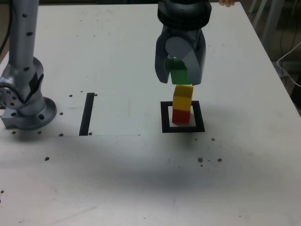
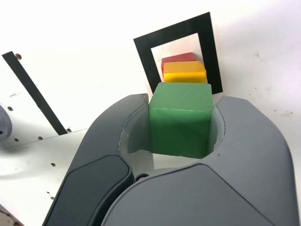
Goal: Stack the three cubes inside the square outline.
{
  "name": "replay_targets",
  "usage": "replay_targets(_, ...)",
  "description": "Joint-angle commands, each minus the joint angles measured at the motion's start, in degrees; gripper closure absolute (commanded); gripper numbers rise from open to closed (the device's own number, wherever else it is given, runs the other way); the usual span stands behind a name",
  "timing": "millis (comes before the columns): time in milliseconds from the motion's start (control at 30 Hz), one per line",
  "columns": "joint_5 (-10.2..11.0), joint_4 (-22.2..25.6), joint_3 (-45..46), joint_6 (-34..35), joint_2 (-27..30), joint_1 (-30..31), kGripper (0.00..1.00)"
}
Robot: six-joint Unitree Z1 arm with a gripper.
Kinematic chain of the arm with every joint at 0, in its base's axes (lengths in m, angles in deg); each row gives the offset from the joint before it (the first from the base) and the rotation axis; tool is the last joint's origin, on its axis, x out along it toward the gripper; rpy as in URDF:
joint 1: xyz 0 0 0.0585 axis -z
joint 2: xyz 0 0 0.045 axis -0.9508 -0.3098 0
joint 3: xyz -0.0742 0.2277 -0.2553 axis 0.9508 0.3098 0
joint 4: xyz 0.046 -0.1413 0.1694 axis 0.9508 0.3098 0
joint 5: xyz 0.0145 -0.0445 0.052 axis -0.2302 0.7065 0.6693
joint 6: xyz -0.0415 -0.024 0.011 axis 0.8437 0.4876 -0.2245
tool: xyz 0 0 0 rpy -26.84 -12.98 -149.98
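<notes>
On the white tabletop (image 1: 141, 179), the red cube (image 1: 181, 116) sits inside the square outline (image 1: 183, 128), with the yellow cube (image 1: 183, 97) stacked on it. Just above, seemingly not quite touching, the fingers (image 1: 164, 70) hold the green cube (image 1: 179, 75). The black strip (image 1: 87, 113) lies to the exterior view's left.

I see a wide white tabletop (image 1: 117, 188) dotted with small dark specks, unevenly lit; at the frame's right edge, grey floor (image 1: 288, 42) and a thin white cable (image 1: 288, 59).
</notes>
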Motion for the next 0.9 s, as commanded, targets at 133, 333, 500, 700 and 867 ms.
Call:
replay_targets(133, 0.93, 0.37, 0.41, 0.1, -1.79, 0.55, 0.88)
replay_targets(333, 1.25, 0.65, 0.24, 0.13, -2.41, 1.54, 0.88)
replay_targets(500, 1.13, 0.89, 0.06, 0.46, -2.54, 2.22, 0.88)
replay_targets(700, 1.22, 0.82, -0.18, 0.54, -3.21, 2.28, 0.85)
replay_targets(867, 1.24, 0.78, -0.55, 0.54, -3.95, 2.28, 0.82)
